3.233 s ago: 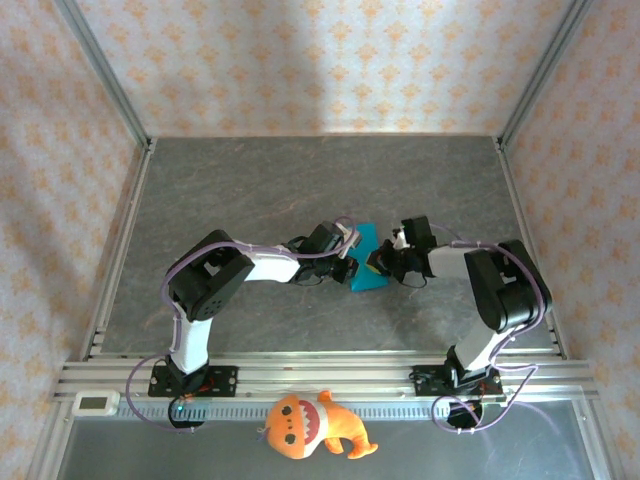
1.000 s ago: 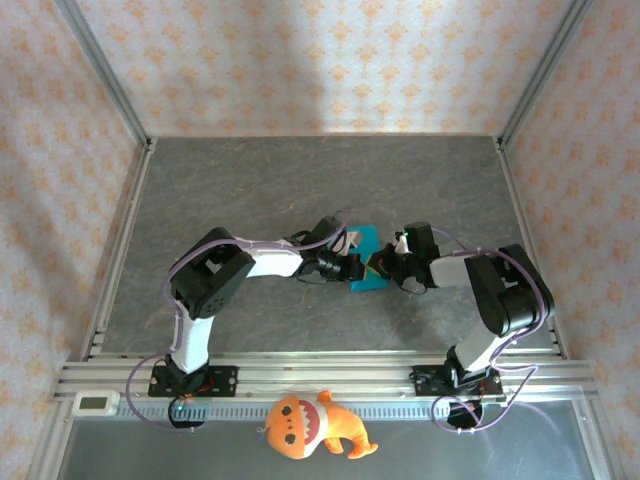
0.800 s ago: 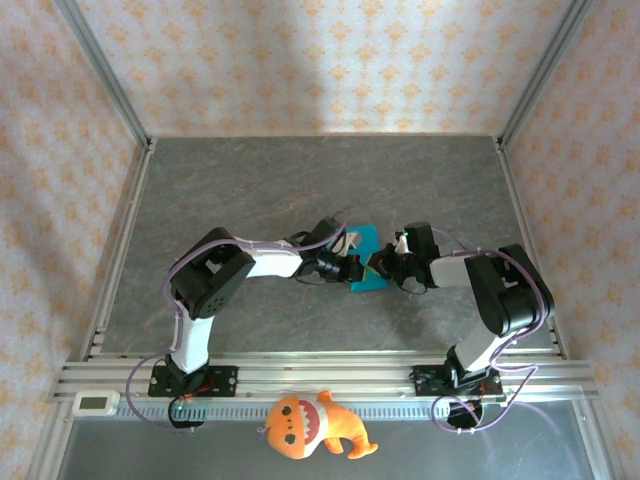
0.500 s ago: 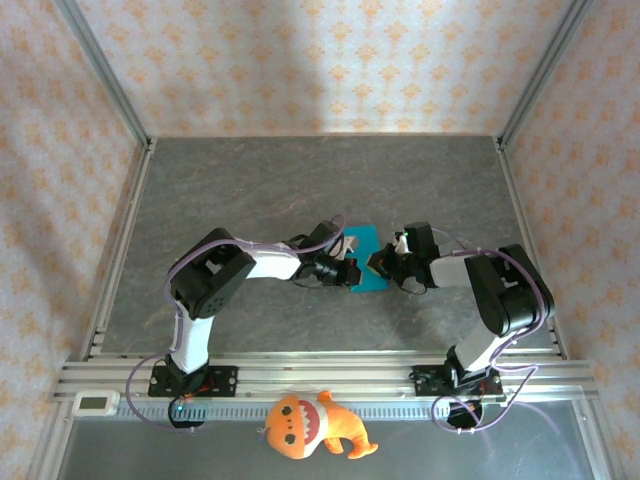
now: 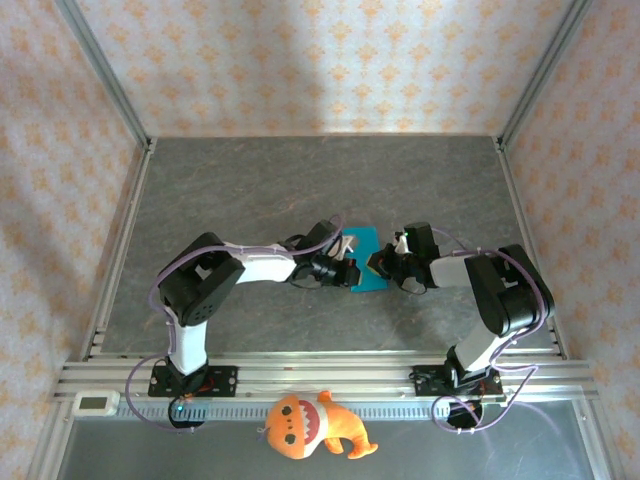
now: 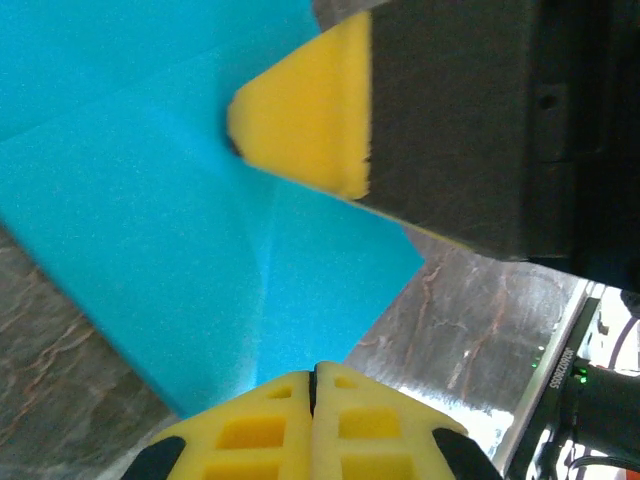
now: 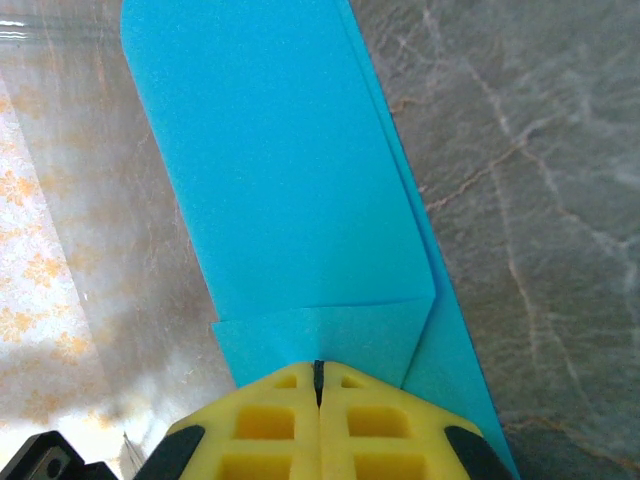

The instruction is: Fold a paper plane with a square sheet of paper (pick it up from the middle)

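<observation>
The square sheet of paper (image 5: 366,256) lies on the grey table between the two arms, bright cyan and folded into a long layered strip with flaps (image 7: 290,190). My left gripper (image 5: 347,268) is shut, with its yellow tips (image 6: 314,372) at the paper's near edge, beside a crease (image 6: 262,270). From the right, my right gripper (image 5: 378,265) is also shut. Its tips (image 7: 319,372) rest on a folded flap. In the left wrist view the right gripper's yellow finger (image 6: 305,115) presses on the blue paper.
An orange plush toy (image 5: 312,424) lies on the front rail between the arm bases. A small white device (image 5: 97,402) sits at the front left. Metal frame posts (image 5: 100,70) and patterned walls close in the table (image 5: 250,180).
The left arm's elbow has swung down and to the left, and its gripper has slid slightly nearer along the paper's left edge. The right arm and the paper have stayed put.
</observation>
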